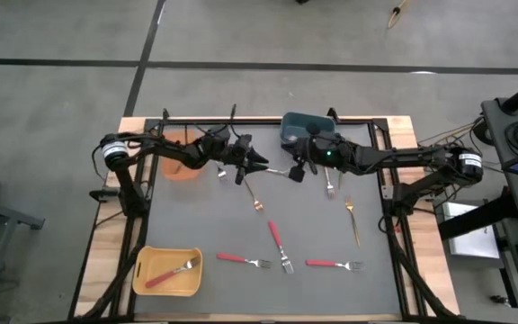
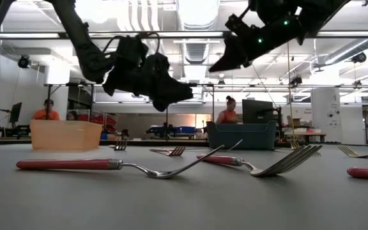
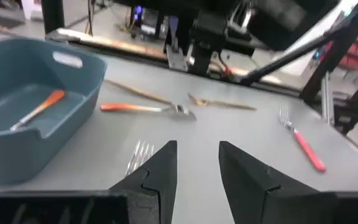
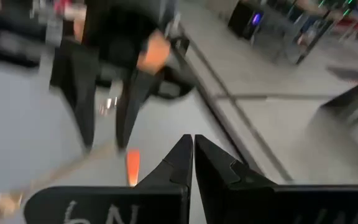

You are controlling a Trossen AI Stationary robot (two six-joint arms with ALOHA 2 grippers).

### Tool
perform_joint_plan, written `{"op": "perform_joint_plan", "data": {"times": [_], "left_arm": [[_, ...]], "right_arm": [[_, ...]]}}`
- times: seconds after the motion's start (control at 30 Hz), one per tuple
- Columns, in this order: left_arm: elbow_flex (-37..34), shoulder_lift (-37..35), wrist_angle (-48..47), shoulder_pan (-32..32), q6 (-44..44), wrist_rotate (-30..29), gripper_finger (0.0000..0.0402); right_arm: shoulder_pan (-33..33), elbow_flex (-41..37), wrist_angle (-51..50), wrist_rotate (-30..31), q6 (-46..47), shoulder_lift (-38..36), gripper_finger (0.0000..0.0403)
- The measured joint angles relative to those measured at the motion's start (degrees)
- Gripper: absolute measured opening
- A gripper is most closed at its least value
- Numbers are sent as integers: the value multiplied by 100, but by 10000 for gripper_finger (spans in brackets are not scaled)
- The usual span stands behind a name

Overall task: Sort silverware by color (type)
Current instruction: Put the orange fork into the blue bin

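Observation:
Forks lie scattered on the grey table. Three red-handled ones (image 1: 278,238) (image 1: 241,260) (image 1: 334,265) are toward the near side, gold ones (image 1: 352,220) (image 1: 255,198) are in the middle, and an orange-handled one (image 3: 145,107) lies beyond my left fingers. One red-handled fork (image 1: 171,273) rests in the yellow bin, and one orange-handled fork (image 3: 39,109) in the blue-grey bin. My left gripper (image 3: 197,146) hovers open above the table's far middle, near a fork's tines (image 3: 140,152). My right gripper (image 4: 193,138) hangs shut and holds nothing, close to and facing the left gripper (image 1: 261,163).
An orange bin (image 1: 183,164) stands at the far left under my left arm, a blue-grey bin (image 1: 304,126) at the far middle, and a yellow bin (image 1: 142,270) at the near left. People sit (image 2: 46,110) (image 2: 227,110) in the room behind the table.

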Motion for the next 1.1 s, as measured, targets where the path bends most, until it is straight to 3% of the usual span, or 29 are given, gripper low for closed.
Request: {"op": "perform_joint_plan", "data": {"times": [0.13,0.37,0.57,0.77,1.1], "left_arm": [[213,84,-482,-40,450,-136,101],[537,353,-1215,-38,945,-188,102],[548,595,-1242,-37,1060,-622,128],[543,861,-1191,-170,1289,-693,163],[788,1388,-1206,-332,1440,-1380,158]], "right_arm": [[-2,-122,557,180,72,8,9],[1,-194,561,296,565,8,9],[3,-313,492,296,911,10,9],[3,-464,493,296,1209,12,9],[0,-496,497,301,1465,41,9]]}}
